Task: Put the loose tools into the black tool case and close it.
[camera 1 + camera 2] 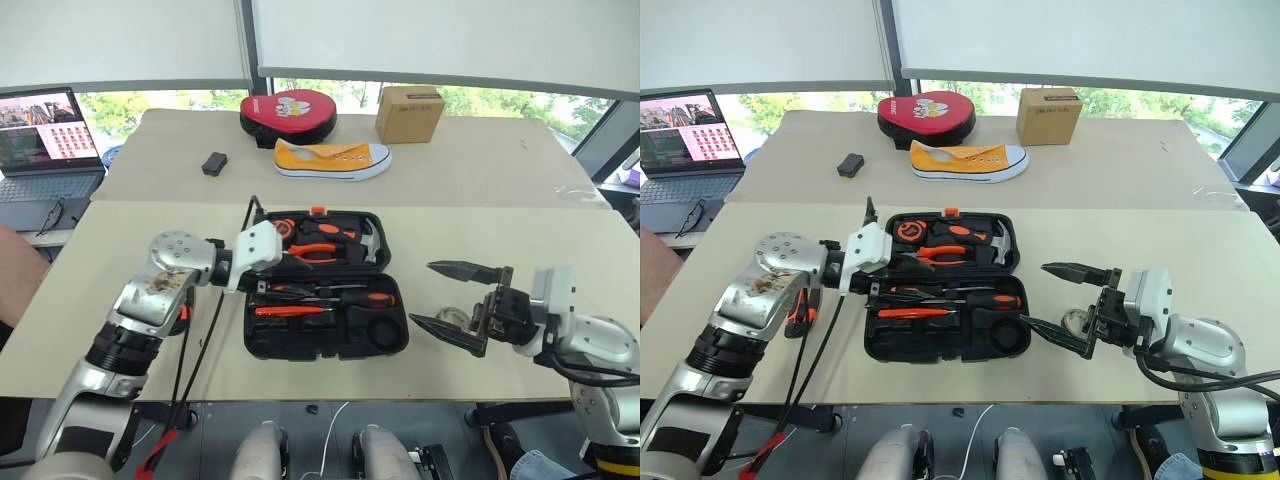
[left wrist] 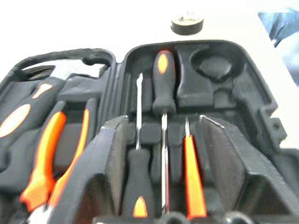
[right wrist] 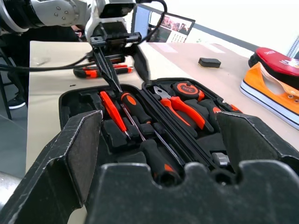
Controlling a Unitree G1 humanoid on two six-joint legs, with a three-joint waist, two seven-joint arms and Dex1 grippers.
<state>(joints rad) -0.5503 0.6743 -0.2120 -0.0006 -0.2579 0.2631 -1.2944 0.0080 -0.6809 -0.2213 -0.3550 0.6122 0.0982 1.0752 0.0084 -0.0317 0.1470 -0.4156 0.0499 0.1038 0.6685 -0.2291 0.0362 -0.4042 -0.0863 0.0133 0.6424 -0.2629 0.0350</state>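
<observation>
Both arms are silver-grey metal with black ribbed joint bands. Behind the left gripper [image 3: 120, 60], with its slim black pointed fingers [image 3: 108, 70], sits a white wrist block, then a round silver cap dotted with screws; black cables hang beneath. The right gripper [image 1: 458, 300] has black tapered fingers [image 1: 465, 270] before a white housing.

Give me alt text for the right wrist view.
An open black tool case on a beige table holds two screwdrivers and orange-handled pliers, framed by the wide-open right gripper. The left gripper hangs open over the case's far end, with a utility knife on the table beyond.
</observation>
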